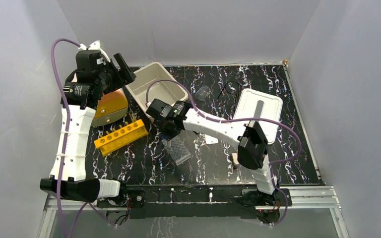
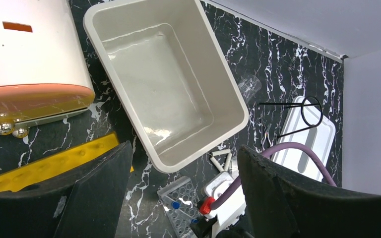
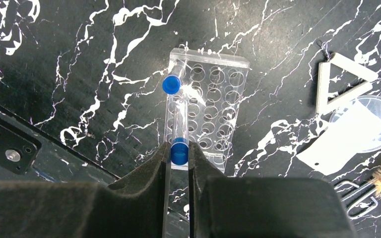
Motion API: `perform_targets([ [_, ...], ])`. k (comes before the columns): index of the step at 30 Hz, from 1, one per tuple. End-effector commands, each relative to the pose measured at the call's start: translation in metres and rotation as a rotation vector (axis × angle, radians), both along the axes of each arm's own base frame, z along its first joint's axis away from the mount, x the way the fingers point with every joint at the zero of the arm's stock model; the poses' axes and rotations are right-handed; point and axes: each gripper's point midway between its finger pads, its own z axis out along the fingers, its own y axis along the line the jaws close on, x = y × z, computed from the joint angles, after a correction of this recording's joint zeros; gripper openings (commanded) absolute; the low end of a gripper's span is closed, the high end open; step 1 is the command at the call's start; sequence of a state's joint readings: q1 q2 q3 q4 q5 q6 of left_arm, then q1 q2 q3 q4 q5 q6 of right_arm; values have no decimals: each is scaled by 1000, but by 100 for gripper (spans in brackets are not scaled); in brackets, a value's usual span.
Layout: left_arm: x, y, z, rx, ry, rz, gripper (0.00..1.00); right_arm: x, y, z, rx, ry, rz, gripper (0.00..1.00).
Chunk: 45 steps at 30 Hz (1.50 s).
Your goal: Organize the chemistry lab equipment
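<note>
Pinching a blue-capped tube (image 3: 177, 116) over the clear well tray (image 3: 213, 99), right claw (image 3: 178, 149) clamping tight, left claw (image 2: 183, 151) gaping empty.

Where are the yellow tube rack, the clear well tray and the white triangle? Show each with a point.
yellow tube rack (image 1: 121, 137): top view, middle of its holed top.
clear well tray (image 3: 218, 109): right wrist view, wells in its right half.
white triangle (image 3: 355, 64): right wrist view, its upper bar.

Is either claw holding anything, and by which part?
The right gripper pinches a small clear tube by its near blue cap, above the clear plastic well tray. The left gripper is open, holding nothing.
</note>
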State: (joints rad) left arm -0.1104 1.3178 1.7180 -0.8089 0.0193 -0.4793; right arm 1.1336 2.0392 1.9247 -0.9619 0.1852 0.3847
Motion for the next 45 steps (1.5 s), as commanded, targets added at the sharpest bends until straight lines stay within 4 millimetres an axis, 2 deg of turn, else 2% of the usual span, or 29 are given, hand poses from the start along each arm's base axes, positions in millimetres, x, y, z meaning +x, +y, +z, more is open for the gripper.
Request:
perform_targets([
  [1,-6,-3,14,-14,-43,-26,76,9,18,19,94,-62,0,16],
  [4,-7,-3,13,-15,-40,-25,77,7,22,17,110,-48,9,15],
  [28,-11,-1,8,-6,-32,-20,78,6,12,-7,15,-16,-11,16],
  [40,-11,-1,7,-3,-30,-24,79,7,16,-11,-8,-5,-8,26],
  [45,-10,-3,9,-12,-32,-33,79,5,22,-6,22,5,4,32],
])
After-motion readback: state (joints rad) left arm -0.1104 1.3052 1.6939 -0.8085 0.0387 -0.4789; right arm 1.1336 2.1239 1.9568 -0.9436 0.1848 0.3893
